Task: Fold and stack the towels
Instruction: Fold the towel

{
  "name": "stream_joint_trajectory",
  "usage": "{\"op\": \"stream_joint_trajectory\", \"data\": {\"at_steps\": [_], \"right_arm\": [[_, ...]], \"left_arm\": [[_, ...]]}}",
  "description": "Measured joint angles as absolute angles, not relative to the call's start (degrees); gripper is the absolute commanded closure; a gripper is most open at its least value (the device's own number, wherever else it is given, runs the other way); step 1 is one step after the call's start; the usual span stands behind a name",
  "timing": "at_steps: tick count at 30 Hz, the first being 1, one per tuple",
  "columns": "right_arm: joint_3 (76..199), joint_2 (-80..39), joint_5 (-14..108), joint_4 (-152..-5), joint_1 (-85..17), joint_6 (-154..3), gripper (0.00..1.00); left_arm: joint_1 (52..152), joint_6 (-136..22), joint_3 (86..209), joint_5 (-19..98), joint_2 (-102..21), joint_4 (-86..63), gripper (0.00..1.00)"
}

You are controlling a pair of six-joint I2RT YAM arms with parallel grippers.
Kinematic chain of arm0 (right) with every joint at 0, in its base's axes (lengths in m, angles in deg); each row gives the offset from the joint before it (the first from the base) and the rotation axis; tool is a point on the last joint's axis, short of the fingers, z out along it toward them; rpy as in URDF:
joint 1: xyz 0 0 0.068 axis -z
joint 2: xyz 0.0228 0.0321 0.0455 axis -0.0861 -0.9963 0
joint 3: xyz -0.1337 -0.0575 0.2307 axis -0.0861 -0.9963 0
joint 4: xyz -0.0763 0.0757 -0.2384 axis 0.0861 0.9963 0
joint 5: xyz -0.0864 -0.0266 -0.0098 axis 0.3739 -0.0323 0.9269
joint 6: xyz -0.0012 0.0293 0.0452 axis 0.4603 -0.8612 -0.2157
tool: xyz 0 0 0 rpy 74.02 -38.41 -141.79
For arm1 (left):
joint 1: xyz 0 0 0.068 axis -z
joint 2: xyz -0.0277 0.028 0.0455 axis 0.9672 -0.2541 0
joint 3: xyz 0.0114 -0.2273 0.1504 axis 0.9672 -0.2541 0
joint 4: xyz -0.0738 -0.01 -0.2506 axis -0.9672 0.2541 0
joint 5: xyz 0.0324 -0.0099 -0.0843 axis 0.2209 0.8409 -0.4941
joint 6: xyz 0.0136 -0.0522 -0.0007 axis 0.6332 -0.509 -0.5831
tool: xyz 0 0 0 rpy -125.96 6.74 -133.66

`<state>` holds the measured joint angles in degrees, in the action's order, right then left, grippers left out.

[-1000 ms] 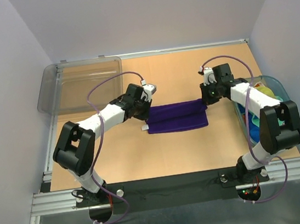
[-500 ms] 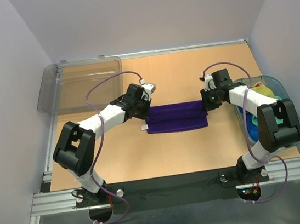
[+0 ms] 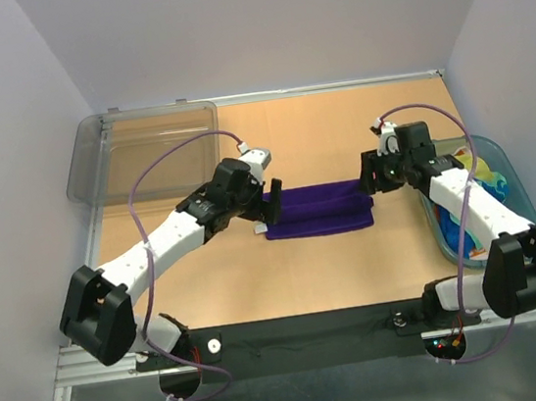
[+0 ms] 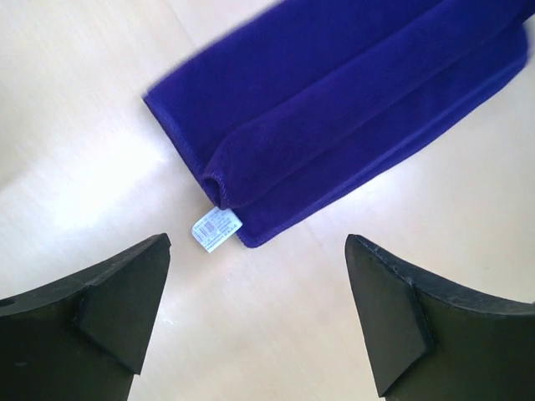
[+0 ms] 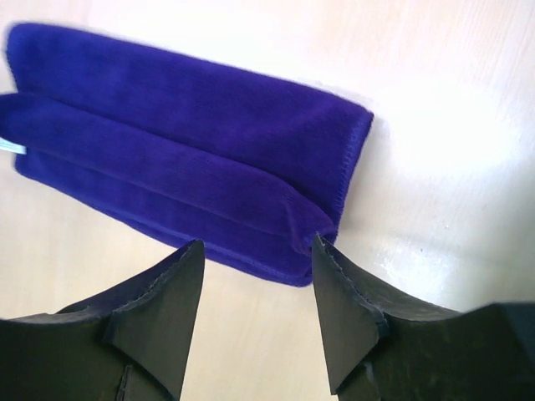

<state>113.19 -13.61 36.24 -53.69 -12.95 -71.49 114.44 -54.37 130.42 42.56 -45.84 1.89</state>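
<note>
Purple towel point(image 3: 317, 210): folded strip, desk centre. Left gripper point(image 4: 257, 251): jaws wide apart, empty, beside its white tag point(image 4: 216, 228). Right gripper point(image 5: 257, 251): jaws apart, empty, at the opposite end. Top view alone adds teal basket point(image 3: 490, 144), right edge.

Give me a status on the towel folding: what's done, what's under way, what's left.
Done: the purple towel lies folded lengthwise into a narrow strip. In hand: nothing is gripped; the left gripper and right gripper stand open at its two ends. Left: that strip probably needs another fold, and the other towels sit bunched in the teal basket at the right, unfolded; no stack shows yet.
</note>
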Motion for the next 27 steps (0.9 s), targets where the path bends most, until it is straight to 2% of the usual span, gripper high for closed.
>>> {"op": "stream_joint_trajectory", "data": {"at_steps": [2, 6, 14, 17, 20, 27], "right_arm": [[113.65, -12.82, 35.67, -53.75, -13.15, -72.15, 0.46], [116.28, -16.21, 36.77, -53.84, -13.72, -73.75, 0.48], [119.66, -27.47, 43.69, -54.04, -15.35, -79.47, 0.50], [119.66, -29.94, 45.57, -53.95, -16.32, -81.24, 0.53], [119.64, -31.34, 46.89, -53.93, -17.15, -82.71, 0.53], [116.67, -29.41, 47.48, -54.52, -18.48, -84.06, 0.57]], "left_arm": [[114.44, -56.03, 131.23, 43.34, -42.78, 1.61, 0.10], [114.44, -58.11, 135.43, 44.28, -44.16, 0.69, 0.15], [114.72, -61.91, 144.72, 45.99, -61.01, 0.32, 0.24], [114.83, -63.09, 144.98, 46.58, -65.62, 1.26, 0.29], [114.94, -64.16, 144.91, 47.23, -67.70, 1.94, 0.39], [115.09, -66.74, 139.93, 47.74, -66.52, 0.43, 0.43]]}}
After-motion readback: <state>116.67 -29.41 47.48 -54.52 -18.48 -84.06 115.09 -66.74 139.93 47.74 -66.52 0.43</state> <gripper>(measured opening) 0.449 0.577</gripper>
